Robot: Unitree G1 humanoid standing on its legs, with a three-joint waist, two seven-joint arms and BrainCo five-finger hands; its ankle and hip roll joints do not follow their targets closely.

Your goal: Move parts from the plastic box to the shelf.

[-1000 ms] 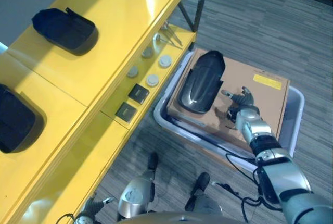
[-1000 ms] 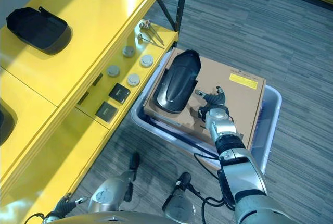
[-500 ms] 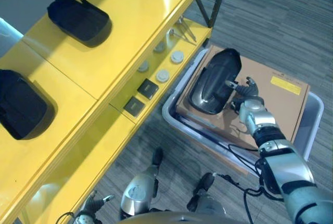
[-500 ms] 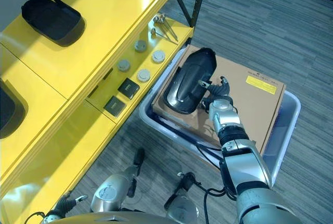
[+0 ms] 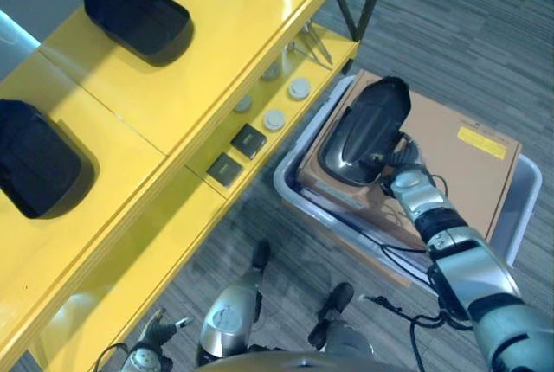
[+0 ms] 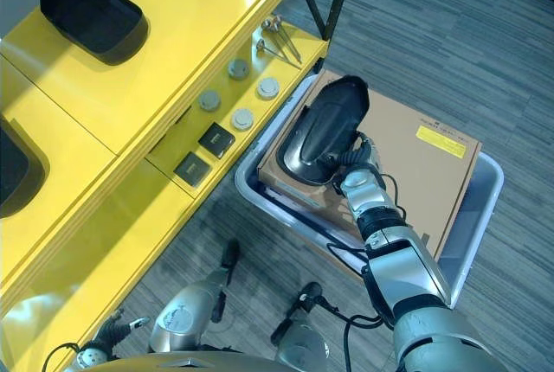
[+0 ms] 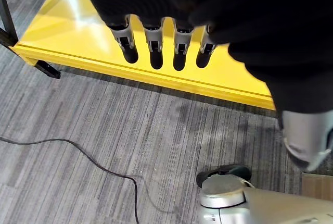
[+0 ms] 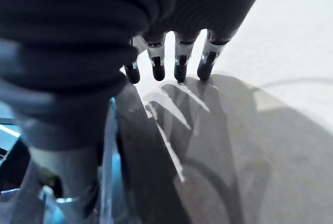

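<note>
Since a second ago the right hand has closed in on the black part, fingers straight against its edge, not yet gripping. That part lies on a cardboard box in the plastic box. Two parts already sit on the yellow shelf. Left hand hangs relaxed, empty.

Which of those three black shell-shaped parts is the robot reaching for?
The glossy black part lying on the cardboard box in the plastic bin; the right hand is at its edge. The other two sit on the yellow shelf.
</note>
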